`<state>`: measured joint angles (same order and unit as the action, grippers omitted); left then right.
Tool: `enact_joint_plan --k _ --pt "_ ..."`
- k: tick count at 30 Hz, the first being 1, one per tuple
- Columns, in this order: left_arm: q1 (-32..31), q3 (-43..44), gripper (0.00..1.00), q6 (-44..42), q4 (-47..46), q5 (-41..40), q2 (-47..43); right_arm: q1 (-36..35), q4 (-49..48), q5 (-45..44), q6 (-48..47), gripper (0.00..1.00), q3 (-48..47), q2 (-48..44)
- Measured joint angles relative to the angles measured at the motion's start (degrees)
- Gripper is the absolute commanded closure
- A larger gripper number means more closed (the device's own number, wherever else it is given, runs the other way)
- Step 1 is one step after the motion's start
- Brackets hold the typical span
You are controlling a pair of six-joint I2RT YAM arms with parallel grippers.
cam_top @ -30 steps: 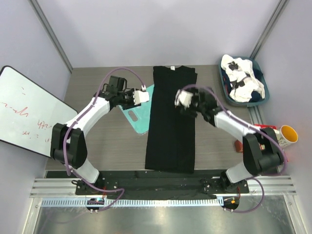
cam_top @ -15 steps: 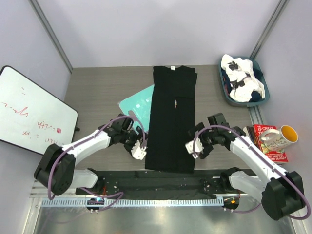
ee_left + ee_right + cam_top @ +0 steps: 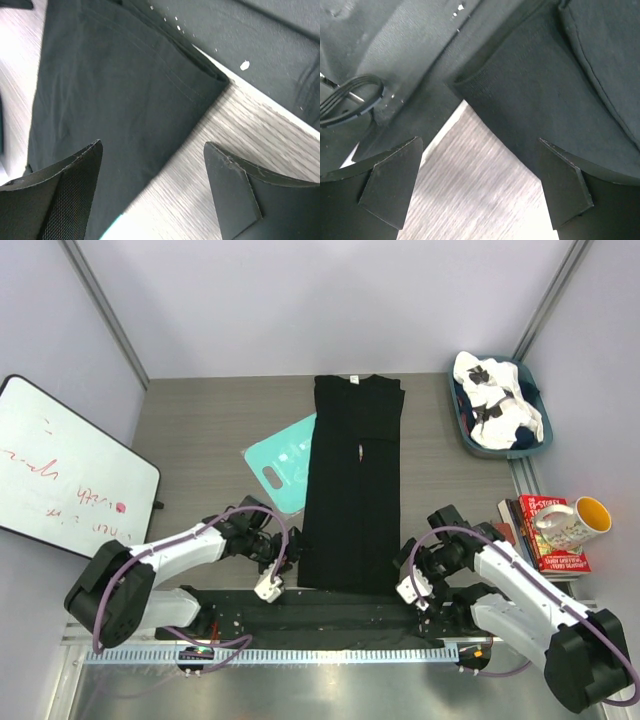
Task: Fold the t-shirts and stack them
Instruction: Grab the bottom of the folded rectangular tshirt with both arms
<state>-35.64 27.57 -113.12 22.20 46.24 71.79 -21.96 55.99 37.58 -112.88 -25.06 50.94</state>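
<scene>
A black t-shirt [image 3: 352,490], folded lengthwise into a long narrow strip, lies down the middle of the table. My left gripper [image 3: 268,586] hangs open just off its near left corner; in the left wrist view that black t-shirt [image 3: 115,85] corner lies ahead of the open left gripper [image 3: 152,145], with nothing between the jaws. Open as well, my right gripper [image 3: 409,590] is by the near right corner, and the right wrist view shows the black t-shirt [image 3: 545,100] hem ahead of the right gripper [image 3: 480,141], over bare table. A white t-shirt with black patches [image 3: 495,405] is bundled in the basket.
A teal plastic board [image 3: 278,465] lies partly under the shirt's left edge. The blue basket [image 3: 455,405] stands at the back right. A whiteboard [image 3: 60,480] leans at the left. Books [image 3: 545,540] and a mug [image 3: 580,520] sit at the right edge. A black strip [image 3: 330,605] runs along the near edge.
Both arms have drawn back from the far half of the shirt to its near corners. The left jaws have opened wider; the right jaws stayed open.
</scene>
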Motion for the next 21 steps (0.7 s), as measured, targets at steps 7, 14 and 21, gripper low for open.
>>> enact_joint_plan --k 7,14,21 --pt "-0.76 -0.37 0.19 -1.14 -1.38 3.76 1.79 -2.49 -1.38 1.38 -0.55 0.08 3.26 -1.70" --pt "-1.14 -1.01 0.22 -1.42 1.25 6.29 1.46 -6.01 -7.91 2.25 -0.81 0.10 8.02 -3.98" --pt "-1.18 0.02 0.25 -1.31 13.55 6.45 0.24 -10.99 -13.38 2.14 2.99 0.12 8.26 -1.46"
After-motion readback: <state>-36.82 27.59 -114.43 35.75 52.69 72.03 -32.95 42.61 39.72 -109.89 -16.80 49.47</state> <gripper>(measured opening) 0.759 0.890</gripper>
